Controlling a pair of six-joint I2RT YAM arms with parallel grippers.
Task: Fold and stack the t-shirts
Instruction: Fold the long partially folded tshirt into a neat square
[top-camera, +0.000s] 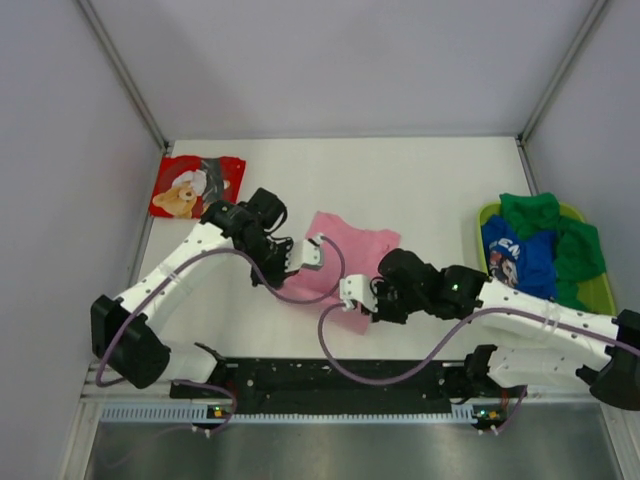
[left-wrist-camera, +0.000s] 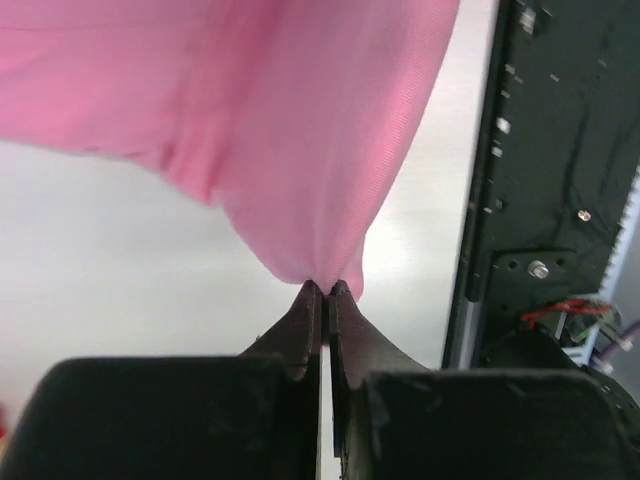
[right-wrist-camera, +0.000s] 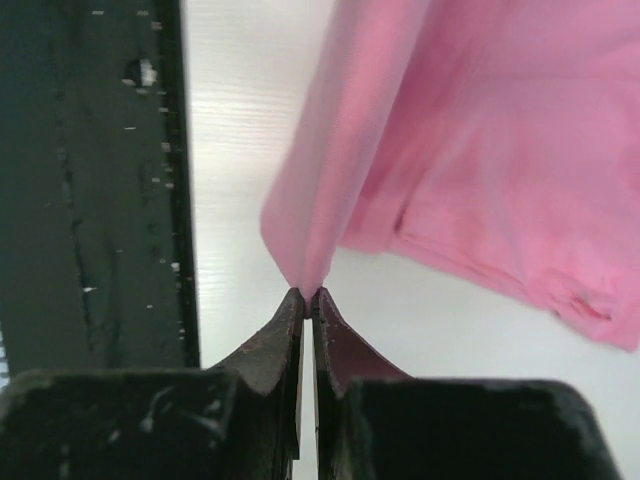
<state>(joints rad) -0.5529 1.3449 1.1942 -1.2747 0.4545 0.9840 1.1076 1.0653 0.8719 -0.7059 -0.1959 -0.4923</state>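
Note:
The pink t-shirt (top-camera: 350, 255) lies partly folded in the middle of the table. My left gripper (top-camera: 300, 262) is shut on its left edge; the left wrist view shows the pink cloth (left-wrist-camera: 300, 130) pinched at the fingertips (left-wrist-camera: 327, 290). My right gripper (top-camera: 350, 300) is shut on its near corner; the right wrist view shows the cloth (right-wrist-camera: 480, 140) pinched at the tips (right-wrist-camera: 307, 293) and lifted off the table. The red teddy-bear shirt (top-camera: 195, 185) lies folded at the far left. The blue shirt (top-camera: 520, 258) and the green shirt (top-camera: 565, 235) lie crumpled in the tray.
A yellow-green tray (top-camera: 598, 292) stands at the right edge of the table. A black rail (top-camera: 330, 378) with the arm bases runs along the near edge. Grey walls enclose the table on three sides.

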